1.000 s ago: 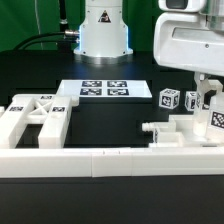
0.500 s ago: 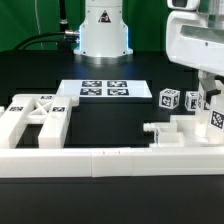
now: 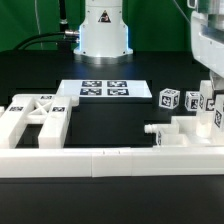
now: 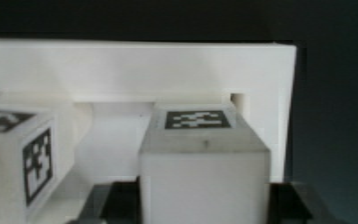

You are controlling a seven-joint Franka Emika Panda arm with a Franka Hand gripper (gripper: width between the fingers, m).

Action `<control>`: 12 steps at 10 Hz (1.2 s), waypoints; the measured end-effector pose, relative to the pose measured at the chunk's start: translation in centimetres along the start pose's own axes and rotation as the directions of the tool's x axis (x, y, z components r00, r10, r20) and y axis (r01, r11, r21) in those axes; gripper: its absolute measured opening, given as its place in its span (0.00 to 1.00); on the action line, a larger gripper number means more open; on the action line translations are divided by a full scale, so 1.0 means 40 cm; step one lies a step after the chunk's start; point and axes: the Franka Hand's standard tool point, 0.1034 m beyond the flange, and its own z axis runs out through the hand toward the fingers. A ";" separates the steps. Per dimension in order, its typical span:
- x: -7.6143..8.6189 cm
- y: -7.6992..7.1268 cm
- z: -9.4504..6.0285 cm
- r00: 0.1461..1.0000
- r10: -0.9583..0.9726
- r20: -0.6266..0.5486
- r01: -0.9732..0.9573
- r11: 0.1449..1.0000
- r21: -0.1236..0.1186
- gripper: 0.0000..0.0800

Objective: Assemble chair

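In the wrist view my gripper [image 4: 206,206] is shut on an upright white chair bar [image 4: 204,160] with a square tag on its top end; a dark finger [image 4: 115,200] presses on each side. Behind the bar lies a broad white chair panel [image 4: 140,70], and a second tagged block [image 4: 16,150] stands beside it. In the exterior view the arm [image 3: 210,40] is at the far right edge, over the blocky white chair parts [image 3: 185,130], with the held bar [image 3: 217,116] partly cut off. A white chair frame [image 3: 40,118] lies at the exterior view's left.
The marker board [image 3: 104,88] lies flat at the table's middle, in front of the robot base [image 3: 104,30]. Two small tagged blocks [image 3: 168,98] stand near the right-hand parts. A long low white border wall [image 3: 100,160] runs along the front.
The gripper has turned in place, turning the bar with it, so less of the arm shows in the exterior view. The blocky chair parts at the right have shifted slightly; the other parts have not moved.
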 end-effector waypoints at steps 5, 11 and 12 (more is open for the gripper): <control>0.021 -0.009 -0.006 0.983 0.184 -0.018 -0.184 0.983 0.012 0.36; 0.048 -0.044 -0.064 0.950 -0.312 -0.020 0.313 0.949 0.039 0.81; 0.049 -0.042 -0.061 0.938 -0.345 -0.024 0.346 0.938 0.035 0.81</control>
